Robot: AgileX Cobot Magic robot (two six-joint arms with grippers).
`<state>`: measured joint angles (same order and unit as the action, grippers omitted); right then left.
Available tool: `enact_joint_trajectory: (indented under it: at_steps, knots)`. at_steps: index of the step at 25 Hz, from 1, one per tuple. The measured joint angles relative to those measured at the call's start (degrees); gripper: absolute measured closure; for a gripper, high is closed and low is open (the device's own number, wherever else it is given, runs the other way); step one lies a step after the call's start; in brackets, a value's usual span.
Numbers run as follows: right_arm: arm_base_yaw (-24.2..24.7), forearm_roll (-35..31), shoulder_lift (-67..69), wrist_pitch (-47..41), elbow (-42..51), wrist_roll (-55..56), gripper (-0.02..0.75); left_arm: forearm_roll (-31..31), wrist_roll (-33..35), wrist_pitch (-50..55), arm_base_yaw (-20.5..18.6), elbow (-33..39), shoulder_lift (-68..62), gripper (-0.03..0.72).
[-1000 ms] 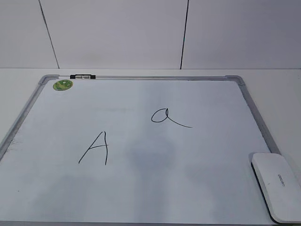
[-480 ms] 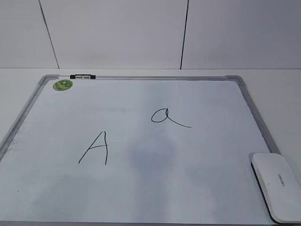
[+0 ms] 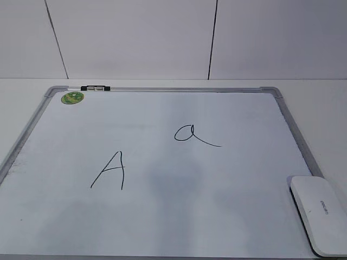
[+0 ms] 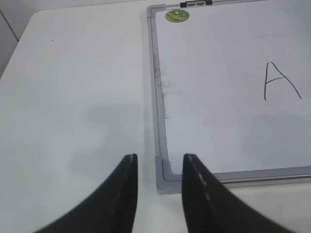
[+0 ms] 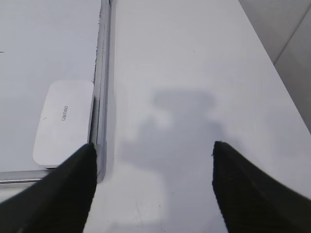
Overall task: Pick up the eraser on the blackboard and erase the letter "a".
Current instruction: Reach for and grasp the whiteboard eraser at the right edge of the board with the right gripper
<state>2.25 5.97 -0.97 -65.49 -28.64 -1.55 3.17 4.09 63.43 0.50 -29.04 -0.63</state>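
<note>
Background, exterior view: pale wall panels with dark seams stand behind a white bench (image 3: 325,108).
Blackboard, exterior view: the blackboard (image 3: 162,216) lies flat on the bench, a round green sticker (image 3: 72,98) in its far left corner.
Letters, exterior view: the letter "a" (image 3: 190,135) sits right of centre; an angular "A" (image 3: 110,170) is to its left and nearer.
Eraser, exterior view: the eraser (image 3: 321,214) rests on the board's near right corner, lettering up, untouched.
Left wrist view: the left gripper (image 4: 159,165) hangs above the board's near left corner, fingers (image 4: 124,194) slightly apart, holding nothing.
Right wrist view: the right gripper (image 5: 153,153) hovers over bare bench just right of the frame, fingers (image 5: 243,189) spread wide, the eraser beside the left one.
</note>
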Motion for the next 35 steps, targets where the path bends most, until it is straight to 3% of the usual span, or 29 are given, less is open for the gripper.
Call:
enact_joint_trajectory:
  at_steps: [13,19,27,35]
  knots:
    - [0.00,0.00,0.38,-0.55,-2.26,0.00,0.146,0.00,0.00,0.00,0.00,0.00,0.00,0.454]
    - [0.00,-1.08,10.67,-1.52,-9.07,0.00,0.146,0.00,0.00,0.00,0.00,0.00,0.00,0.454]
    - [0.00,-10.10,29.37,-6.37,-17.81,0.00,0.146,0.00,0.00,0.00,0.00,0.00,0.00,0.454]
    - [0.00,-22.41,44.36,-6.37,-18.71,0.00,0.146,0.00,0.00,0.00,0.00,0.00,0.00,0.454]
